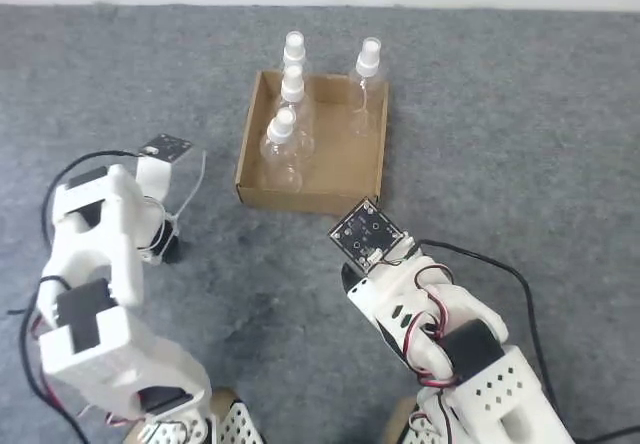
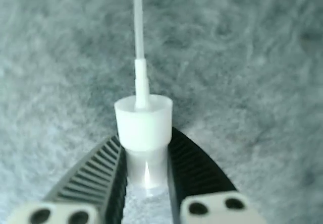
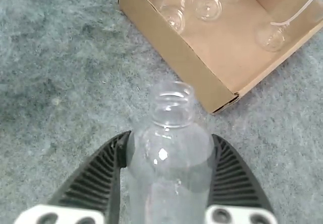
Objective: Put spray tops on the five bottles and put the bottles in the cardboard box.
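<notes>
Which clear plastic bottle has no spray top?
The bottle in the right claw, neck open; the four bottles in the brown cardboard box wear white tops.

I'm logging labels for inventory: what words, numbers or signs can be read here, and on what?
None can be read.
The cardboard box, the capped bottles, the spray top and the open bottle show no print.
Any marks on the circuit boards are too small to read.

Your left gripper (image 2: 145,151) pinches a white spray top (image 2: 144,120), with its collar and thin dip tube sticking out past the fingertips. Your right gripper (image 3: 169,156) clamps a clear uncapped bottle (image 3: 172,128), neck outward. The cardboard box (image 3: 176,57) sits just beyond it, with four capped bottles (image 1: 283,142) upright inside.
</notes>
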Controlling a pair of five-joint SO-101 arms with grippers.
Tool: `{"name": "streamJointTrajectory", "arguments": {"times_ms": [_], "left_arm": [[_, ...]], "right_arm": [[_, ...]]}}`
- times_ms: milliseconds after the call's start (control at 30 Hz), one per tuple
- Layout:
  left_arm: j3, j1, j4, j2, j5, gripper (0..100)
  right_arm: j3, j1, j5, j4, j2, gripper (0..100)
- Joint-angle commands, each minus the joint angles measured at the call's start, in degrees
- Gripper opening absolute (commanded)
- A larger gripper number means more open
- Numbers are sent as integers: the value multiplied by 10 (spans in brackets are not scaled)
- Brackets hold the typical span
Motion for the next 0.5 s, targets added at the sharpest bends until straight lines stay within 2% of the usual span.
{"name": "streamJointTrajectory", "arguments": {"times_ms": [0, 267, 467], "left_arm": [[-48, -11, 19, 17, -18, 12], [-153, -49, 124, 17, -34, 12], [-213, -85, 208, 17, -171, 12]], "right_arm": [[-6, 7, 1, -13, -15, 111], [-5, 7, 1, -13, -15, 111], [-5, 7, 1, -13, -15, 111]]}}
